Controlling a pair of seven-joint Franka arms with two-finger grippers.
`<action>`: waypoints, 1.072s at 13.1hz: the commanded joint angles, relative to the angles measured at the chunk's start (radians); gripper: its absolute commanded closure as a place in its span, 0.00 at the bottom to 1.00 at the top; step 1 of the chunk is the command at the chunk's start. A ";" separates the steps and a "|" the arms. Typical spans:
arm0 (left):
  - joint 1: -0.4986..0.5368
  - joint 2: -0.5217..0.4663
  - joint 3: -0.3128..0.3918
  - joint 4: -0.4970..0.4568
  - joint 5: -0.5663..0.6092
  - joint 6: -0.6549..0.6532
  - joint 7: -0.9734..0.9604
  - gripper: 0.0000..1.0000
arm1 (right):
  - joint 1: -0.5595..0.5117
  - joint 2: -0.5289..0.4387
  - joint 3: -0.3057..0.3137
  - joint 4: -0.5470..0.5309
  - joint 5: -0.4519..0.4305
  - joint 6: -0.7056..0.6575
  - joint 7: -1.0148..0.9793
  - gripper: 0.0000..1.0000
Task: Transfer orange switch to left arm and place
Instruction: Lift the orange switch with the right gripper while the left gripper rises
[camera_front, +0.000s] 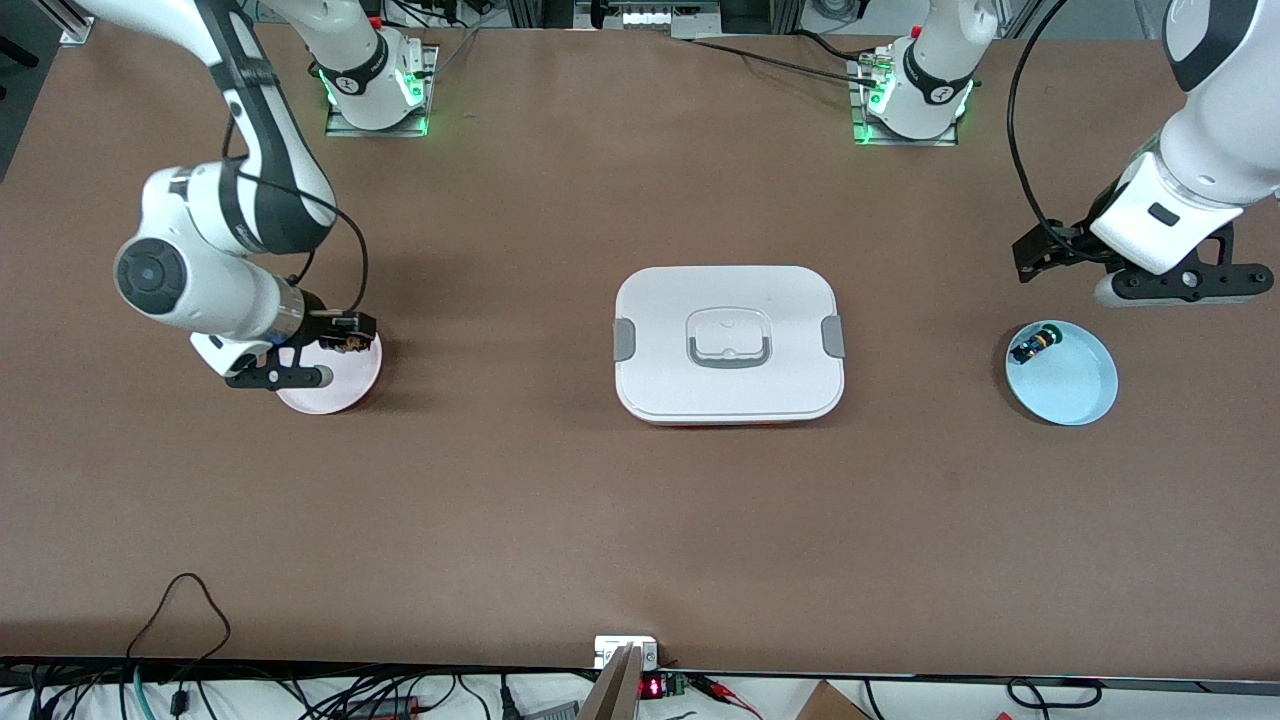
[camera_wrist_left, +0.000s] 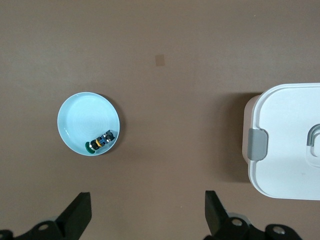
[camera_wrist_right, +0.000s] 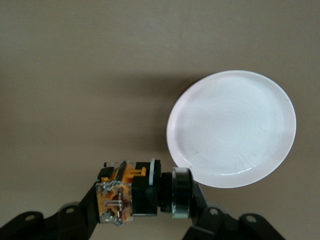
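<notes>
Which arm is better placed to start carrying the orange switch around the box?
Right: its end effector is shut on the orange switch over the pink plate. The left end effector waits open above the table, near the blue plate.

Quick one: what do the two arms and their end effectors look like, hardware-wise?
Both arms, the right arm and the left arm, have glossy white shells with dark grey joint sections and loose black cables. Bases glow green. The right end effector and the left end effector are black, with two fingers each.

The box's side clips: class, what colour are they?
Grey, on a white box; one clip shows best in the left wrist view.
</notes>
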 joint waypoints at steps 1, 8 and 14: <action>0.001 0.028 -0.001 0.028 -0.024 -0.099 0.008 0.00 | -0.007 -0.042 0.005 0.086 0.158 -0.093 -0.144 1.00; 0.010 0.030 0.003 0.029 -0.163 -0.139 0.010 0.00 | -0.004 -0.084 0.060 0.185 0.770 -0.220 -0.157 1.00; 0.034 0.062 0.000 0.017 -0.589 -0.185 0.108 0.00 | 0.013 -0.080 0.120 0.178 0.972 -0.228 -0.170 1.00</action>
